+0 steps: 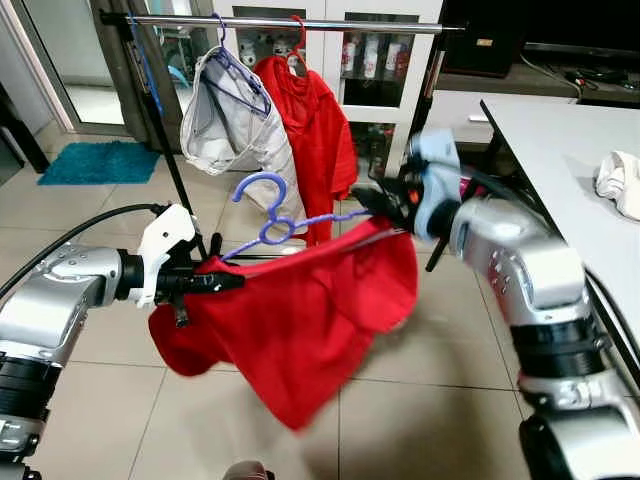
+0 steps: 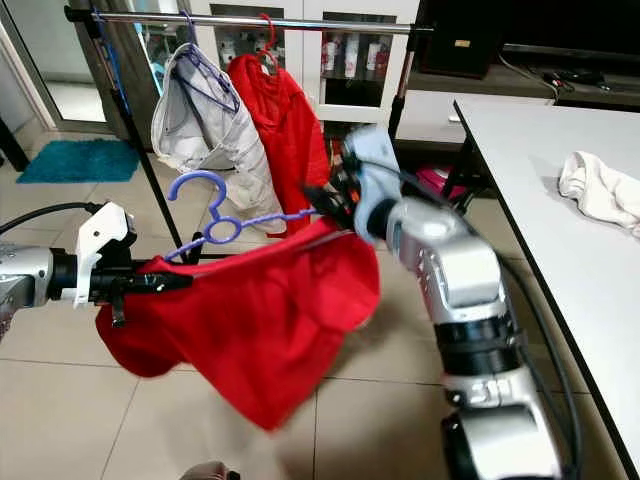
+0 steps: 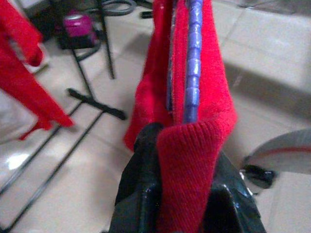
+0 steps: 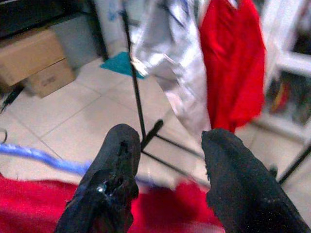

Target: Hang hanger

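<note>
The left tool (image 1: 215, 281) was closed on the end of a purple plastic hanger (image 1: 275, 228) and the red knit garment (image 1: 300, 310) draped over it; in the left wrist view the black fingers (image 3: 141, 194) pinched a fold of red knit with the purple bar running away between the cloth. The hanger was held in mid-air in front of the robot, its hook upright and free, well below the metal rail (image 1: 280, 21) of a black clothes rack. The garment sagged low between the two arms. The right tool (image 1: 375, 200) was at the hanger's other end; in the right wrist view its two fingers (image 4: 114, 165) stood apart with the purple bar and red cloth blurred just below them, so whether they gripped anything could not be told. On the rail hung a white garment (image 1: 235, 125) on a purple hanger and a red shirt (image 1: 318, 135) beside it. A white cloth (image 1: 620, 183) lay on the grey worktop (image 1: 560, 150) to the right. A teal mat (image 1: 95, 161) lay on the tiled floor.
</note>
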Controlling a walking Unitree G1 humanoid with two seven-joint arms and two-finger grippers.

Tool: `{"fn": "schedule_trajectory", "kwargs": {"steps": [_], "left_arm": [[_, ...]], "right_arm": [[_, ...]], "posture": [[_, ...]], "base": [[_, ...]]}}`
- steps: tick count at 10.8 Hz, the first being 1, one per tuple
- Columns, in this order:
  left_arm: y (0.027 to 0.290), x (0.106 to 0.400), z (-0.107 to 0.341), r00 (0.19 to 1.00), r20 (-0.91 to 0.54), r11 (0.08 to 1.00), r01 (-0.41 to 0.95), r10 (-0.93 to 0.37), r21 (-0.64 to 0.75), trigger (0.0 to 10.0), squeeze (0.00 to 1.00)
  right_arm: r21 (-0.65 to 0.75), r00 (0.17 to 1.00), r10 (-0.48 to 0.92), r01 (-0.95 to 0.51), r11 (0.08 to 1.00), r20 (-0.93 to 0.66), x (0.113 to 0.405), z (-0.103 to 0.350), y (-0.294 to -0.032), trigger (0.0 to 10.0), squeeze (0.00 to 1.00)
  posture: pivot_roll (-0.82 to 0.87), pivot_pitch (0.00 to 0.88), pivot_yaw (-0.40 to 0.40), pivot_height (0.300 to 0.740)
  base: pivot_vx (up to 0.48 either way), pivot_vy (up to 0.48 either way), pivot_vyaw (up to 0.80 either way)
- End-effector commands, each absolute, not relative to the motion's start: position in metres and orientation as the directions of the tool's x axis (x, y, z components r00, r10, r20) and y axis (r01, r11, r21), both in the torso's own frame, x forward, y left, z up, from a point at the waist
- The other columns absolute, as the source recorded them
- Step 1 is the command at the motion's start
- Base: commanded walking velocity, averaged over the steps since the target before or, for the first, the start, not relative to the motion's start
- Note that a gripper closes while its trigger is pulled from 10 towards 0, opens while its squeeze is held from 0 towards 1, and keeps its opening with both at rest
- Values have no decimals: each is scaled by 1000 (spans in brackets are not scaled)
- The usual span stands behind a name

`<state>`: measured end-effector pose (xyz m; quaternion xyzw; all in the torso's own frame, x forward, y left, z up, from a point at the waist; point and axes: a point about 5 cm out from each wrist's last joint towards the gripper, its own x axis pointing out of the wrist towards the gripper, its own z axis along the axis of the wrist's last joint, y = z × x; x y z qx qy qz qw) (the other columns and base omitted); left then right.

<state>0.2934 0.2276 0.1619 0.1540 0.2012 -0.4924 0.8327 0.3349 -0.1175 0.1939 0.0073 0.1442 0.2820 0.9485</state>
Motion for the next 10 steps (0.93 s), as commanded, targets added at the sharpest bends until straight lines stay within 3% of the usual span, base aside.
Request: {"fn": "schedule_trajectory", "kwargs": {"steps": [1, 2, 5, 8, 9, 10], "left_arm": [[227, 299, 171, 491, -461, 490, 862, -739, 134, 0, 0], [225, 302, 170, 538, -445, 526, 834, -716, 163, 0, 0], [215, 297, 166, 532, -421, 522, 840, -735, 150, 0, 0], [212, 294, 164, 514, -423, 508, 850, -746, 138, 0, 0], [212, 292, 164, 509, -423, 504, 853, -750, 133, 0, 0], [211, 292, 164, 504, -423, 501, 856, -753, 129, 0, 0]], "right_arm": [[127, 816, 501, -486, 865, -288, 332, 195, -121, 10000, 0], [151, 823, 454, -429, 891, -341, 329, 190, -123, 10000, 0], [343, 755, 498, -375, 861, -426, 323, 183, -107, 10000, 0], [428, 757, 499, -319, 846, -422, 328, 182, -104, 10000, 0], [468, 759, 507, -302, 830, -409, 328, 184, -103, 5098, 0], [474, 758, 506, -296, 829, -412, 328, 183, -103, 2392, 0]], "posture": [[5, 0, 22, 740], [3, 0, 23, 740], [12, 0, 12, 740], [15, 0, 10, 740], [12, 0, 12, 740], [10, 0, 13, 740]], "base": [[0, 0, 0], [0, 0, 0], [0, 0, 0], [0, 0, 0], [0, 0, 0], [0, 0, 0]]}}
